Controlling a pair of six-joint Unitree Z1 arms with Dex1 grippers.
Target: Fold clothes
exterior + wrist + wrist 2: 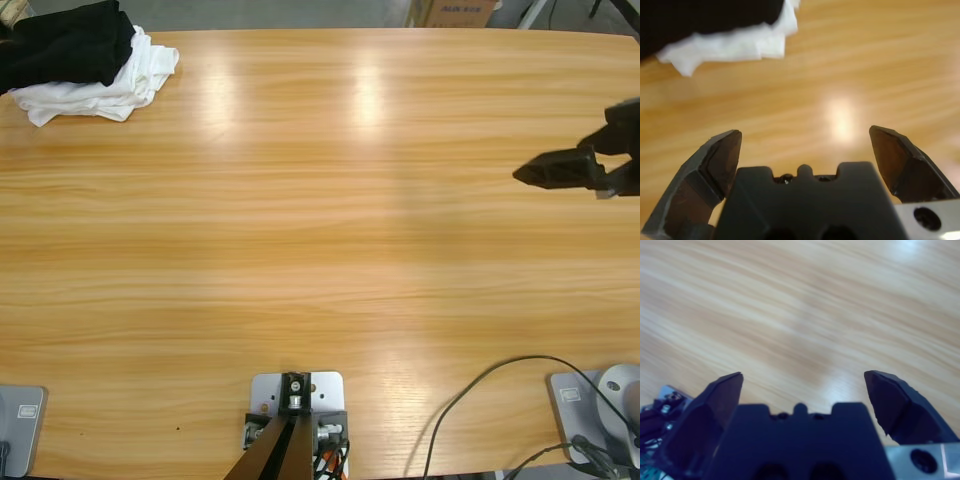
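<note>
Black shirt [65, 40] atop white garments [100, 85]; both arms' jaws open.

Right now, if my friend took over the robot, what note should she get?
Left pincer: open, holding nothing, close to the clothes pile.
Right pincer: open, holding nothing, over bare wooden table.
An arm's pincer pokes in from the right edge of the high view, far from the clothes.
Clothes: black garment bunched on top of crumpled white garments, in the table's far-left corner.
Done: nothing folded.
Left: grab the clothes, spread them out and fold them.
</note>
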